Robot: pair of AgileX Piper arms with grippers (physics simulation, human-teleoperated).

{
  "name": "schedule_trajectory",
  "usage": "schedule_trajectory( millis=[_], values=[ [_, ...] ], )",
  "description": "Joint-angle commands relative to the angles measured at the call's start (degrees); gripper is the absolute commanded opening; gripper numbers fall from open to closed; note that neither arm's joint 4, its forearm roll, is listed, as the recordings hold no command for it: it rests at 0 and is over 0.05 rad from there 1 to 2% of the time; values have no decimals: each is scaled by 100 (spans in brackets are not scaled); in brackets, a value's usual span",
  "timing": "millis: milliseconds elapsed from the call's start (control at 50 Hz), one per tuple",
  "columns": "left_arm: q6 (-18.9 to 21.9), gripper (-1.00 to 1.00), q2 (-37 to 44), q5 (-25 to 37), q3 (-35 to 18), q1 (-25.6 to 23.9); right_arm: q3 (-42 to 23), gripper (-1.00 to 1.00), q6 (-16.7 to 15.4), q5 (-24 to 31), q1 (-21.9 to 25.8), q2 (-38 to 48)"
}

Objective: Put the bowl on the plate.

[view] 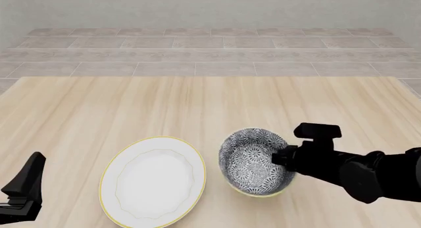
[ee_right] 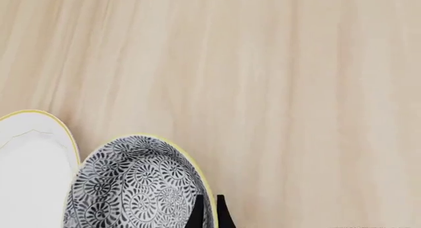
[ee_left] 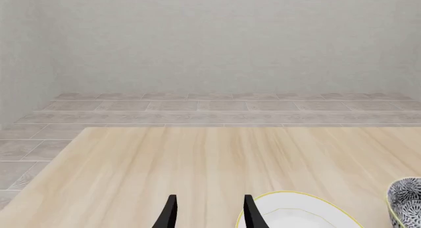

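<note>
My right end effector (ee_right: 208, 210) is pinched nearly closed on the bowl's (view: 255, 161) right rim. The bowl sits on the desk (view: 197, 104) just beside the plate (view: 153, 181). My left end effector (ee_left: 209, 213) hangs open, empty, near the plate.

Bowl and plate, side by side on the wooden table.
Bowl (view: 253, 164): deep, grey-and-white floral, yellowish rim, tilted toward the camera, just right of plate. Plate (view: 153, 181): plain white, thin yellow rim, scalloped inner edge, wider than bowl.
</note>
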Motion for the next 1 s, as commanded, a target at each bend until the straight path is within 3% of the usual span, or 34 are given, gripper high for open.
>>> schedule_trajectory(
  millis=[20,560,1000],
  values=[
    [0,100,0,0,0,0,-40,-100,-24,179,-83,-259],
    [0,100,0,0,0,0,-573,-100,287,926,43,-1224],
    [0,100,0,0,0,0,-1410,-100,240,1482,526,-1407]
  ],
)
